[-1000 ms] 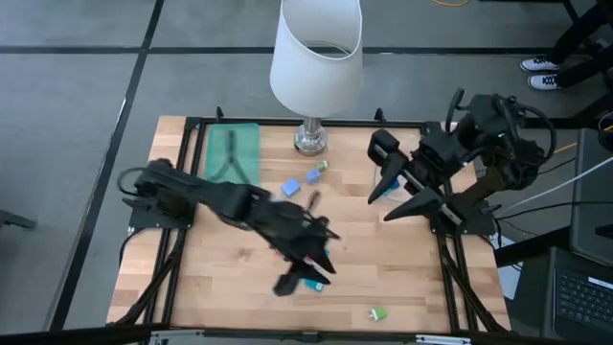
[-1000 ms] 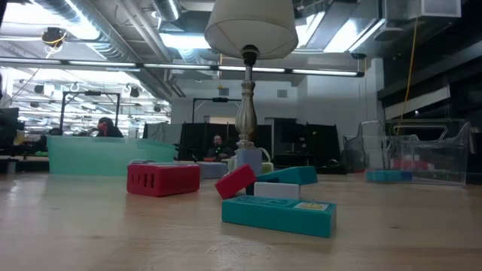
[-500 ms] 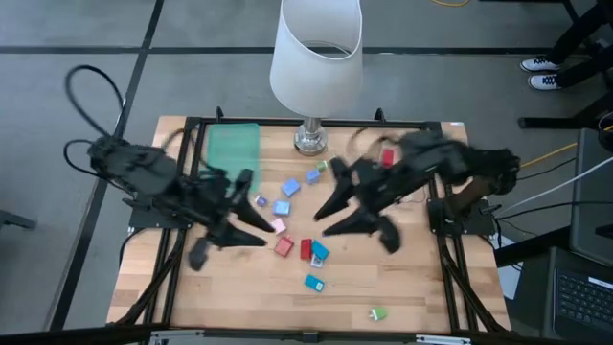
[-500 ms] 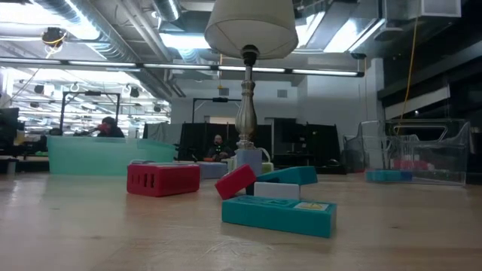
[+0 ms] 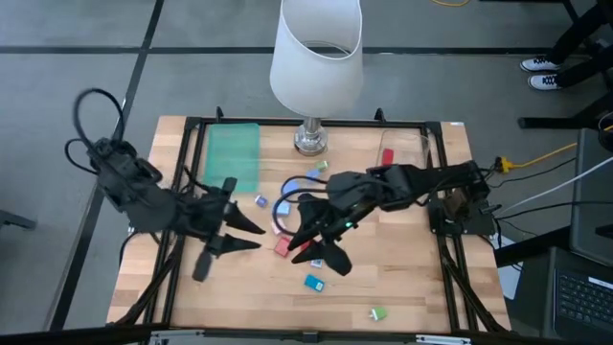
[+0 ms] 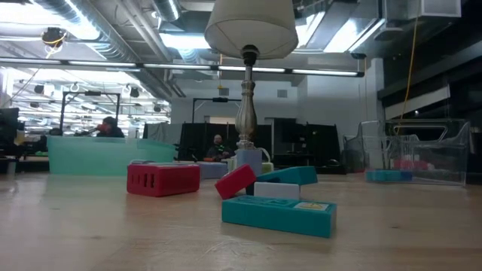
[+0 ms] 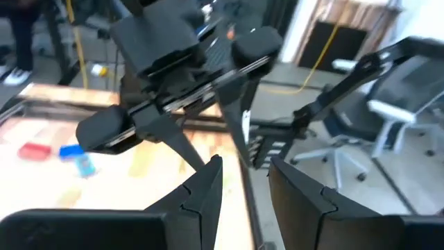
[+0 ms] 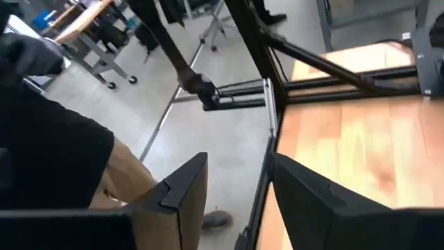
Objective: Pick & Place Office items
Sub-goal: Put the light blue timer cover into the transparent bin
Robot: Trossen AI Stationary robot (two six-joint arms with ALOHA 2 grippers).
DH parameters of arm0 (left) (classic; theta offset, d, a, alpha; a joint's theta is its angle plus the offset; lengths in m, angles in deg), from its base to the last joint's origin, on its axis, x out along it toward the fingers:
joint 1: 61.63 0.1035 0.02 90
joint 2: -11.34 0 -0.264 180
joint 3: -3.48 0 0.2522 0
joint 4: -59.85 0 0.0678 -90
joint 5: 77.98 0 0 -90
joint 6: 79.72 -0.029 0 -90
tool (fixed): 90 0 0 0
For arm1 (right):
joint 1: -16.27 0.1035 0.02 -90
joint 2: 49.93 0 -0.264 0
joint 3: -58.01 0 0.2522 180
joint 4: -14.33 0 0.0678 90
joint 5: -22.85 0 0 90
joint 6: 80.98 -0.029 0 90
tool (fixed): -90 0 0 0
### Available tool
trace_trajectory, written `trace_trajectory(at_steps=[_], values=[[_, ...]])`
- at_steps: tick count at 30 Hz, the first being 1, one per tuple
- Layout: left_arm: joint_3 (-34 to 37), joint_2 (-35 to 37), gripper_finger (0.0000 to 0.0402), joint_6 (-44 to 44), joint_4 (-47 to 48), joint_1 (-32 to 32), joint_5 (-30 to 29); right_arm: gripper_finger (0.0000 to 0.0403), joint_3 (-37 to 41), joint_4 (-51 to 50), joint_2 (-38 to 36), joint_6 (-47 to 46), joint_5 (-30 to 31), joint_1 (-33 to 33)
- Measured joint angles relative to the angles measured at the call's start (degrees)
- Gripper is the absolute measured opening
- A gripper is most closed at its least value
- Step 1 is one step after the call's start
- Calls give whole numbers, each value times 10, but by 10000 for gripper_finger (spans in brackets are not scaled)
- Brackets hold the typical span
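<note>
Right gripper (image 5: 321, 244) – fingers parted, empty, over small red and blue office blocks (image 5: 299, 247) mid wooden table (image 5: 402, 278) | left gripper (image 5: 235, 230) parted, empty, beside | advice – settle over one block before closing.

Red block (image 6: 163, 180), teal block (image 6: 279, 214) on table (image 6: 90, 233); lamp (image 6: 249, 71) behind.

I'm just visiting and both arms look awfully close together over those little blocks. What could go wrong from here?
Two likely risks. The right gripper hangs open right over the cluster of small blocks, so a low sweep could scatter them. The left gripper, also open and empty, points toward that same spot, so the arms might bump. The lamp stands just behind the pile and could be knocked.
</note>
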Motion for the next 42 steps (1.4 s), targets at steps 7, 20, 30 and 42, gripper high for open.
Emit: trace_trajectory(at_steps=[7, 20, 30, 42], values=[[0, -21, 113, 17, 7, 2, -34, 165, 0, -3, -2, -23, 25, 0], [0, -19, 113, 18, 6, 2, -94, 165, 0, -23, -3, -63, 43, -3], [0, -19, 113, 28, 6, 5, -86, 165, 0, -10, -3, -98, 62, -3], [0, -19, 113, 58, 32, 13, -65, 165, 0, -32, -3, -98, 178, -4]])
